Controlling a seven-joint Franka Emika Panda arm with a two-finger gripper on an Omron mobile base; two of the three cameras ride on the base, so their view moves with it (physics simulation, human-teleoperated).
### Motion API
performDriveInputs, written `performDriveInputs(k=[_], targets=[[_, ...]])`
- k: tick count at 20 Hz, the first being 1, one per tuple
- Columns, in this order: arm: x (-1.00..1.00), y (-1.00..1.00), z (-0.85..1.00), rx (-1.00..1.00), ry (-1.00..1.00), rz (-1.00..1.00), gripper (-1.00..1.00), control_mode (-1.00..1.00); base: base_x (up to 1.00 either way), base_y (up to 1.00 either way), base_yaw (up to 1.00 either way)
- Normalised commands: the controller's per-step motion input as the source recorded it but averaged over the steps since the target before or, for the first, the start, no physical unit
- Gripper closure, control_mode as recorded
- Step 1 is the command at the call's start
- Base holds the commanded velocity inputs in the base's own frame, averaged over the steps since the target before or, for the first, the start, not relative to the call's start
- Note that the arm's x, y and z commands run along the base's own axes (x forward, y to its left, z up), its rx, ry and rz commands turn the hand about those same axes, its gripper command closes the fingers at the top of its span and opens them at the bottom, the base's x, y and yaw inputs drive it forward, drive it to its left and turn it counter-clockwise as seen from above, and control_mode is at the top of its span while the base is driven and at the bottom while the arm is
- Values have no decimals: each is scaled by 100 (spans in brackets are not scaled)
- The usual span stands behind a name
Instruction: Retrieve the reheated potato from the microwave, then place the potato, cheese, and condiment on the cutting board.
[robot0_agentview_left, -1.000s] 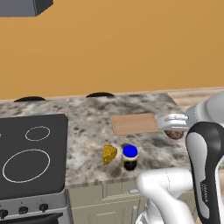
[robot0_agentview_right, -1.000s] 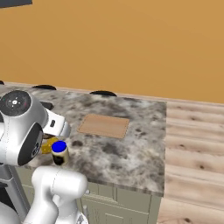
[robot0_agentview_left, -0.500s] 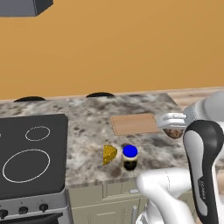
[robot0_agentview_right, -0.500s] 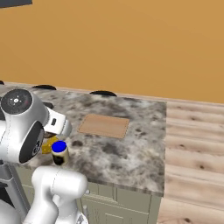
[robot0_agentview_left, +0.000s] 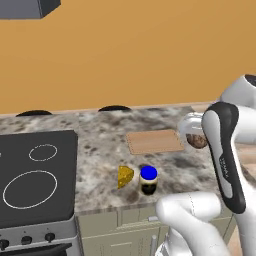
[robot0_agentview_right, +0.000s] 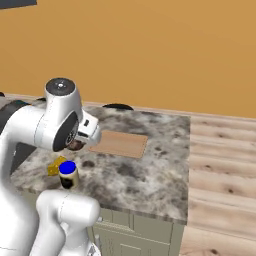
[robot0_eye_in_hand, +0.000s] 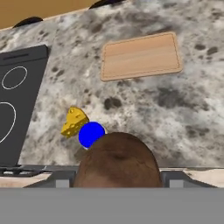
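The gripper (robot0_eye_in_hand: 117, 183) clamps the potato (robot0_eye_in_hand: 117, 159), which hides its fingertips and part of the condiment (robot0_eye_in_hand: 91, 134) near the worktop's (robot0_eye_in_hand: 188, 109) front edge.

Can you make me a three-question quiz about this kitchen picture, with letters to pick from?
1. Where is the cheese?
A. On the cutting board
B. On the counter beside the condiment jar
C. On the stovetop

2. What colour is the lid of the condiment jar?
A. Red
B. Green
C. Blue

3. What is on the cutting board right now?
A. Nothing
B. The potato
C. The jar and the cheese

Answers:
1. B: the yellow wedge lies on the speckled counter right next to the jar, near the front edge.
2. C: the round lid is bright blue in all three views.
3. A: the board's top is bare, and the potato is between the fingers of the gripper, up above the counter.
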Motion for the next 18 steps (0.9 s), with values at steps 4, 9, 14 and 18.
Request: performDriveInputs(k=[4, 9, 14, 18], targets=[[48, -38, -6, 2, 25, 9, 100, -100, 0, 0, 0], [49, -31, -17, 0, 15, 8, 100, -100, 0, 0, 0], [56, -13, -31, -10, 0, 1, 100, -100, 0, 0, 0], [62, -1, -37, -12, -2, 0, 100, -100, 0, 0, 0]])
